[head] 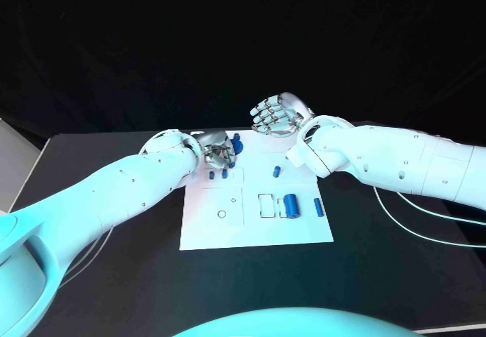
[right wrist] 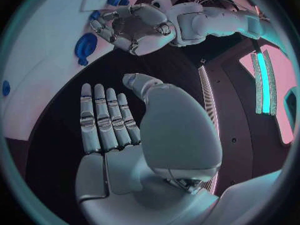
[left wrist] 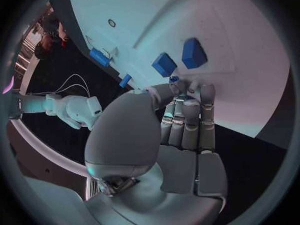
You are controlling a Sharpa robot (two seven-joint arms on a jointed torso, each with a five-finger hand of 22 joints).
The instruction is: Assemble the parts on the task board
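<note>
Looks like a robotics lab / demo stand, not a home. Evidence: black table (head: 121,281) w/ black backdrop behind it, purpose-made white task board (head: 253,228) w/ outlined slots & small blue parts (head: 291,206) set out as a test rig. Thin cables (head: 425,217) trail over table by right arm. Right wrist view: dark wall panels w/ lit vertical light strips (right wrist: 264,82), showroom-style.

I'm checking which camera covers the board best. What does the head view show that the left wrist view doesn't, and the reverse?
Head view alone: the whole task board, the blue cylinder near its right side, and the right hand open beyond the far edge. Left wrist view alone: a close-up of the left hand's fingertips touching a small blue part beside two blue blocks. Both show the left hand at the board.
</note>
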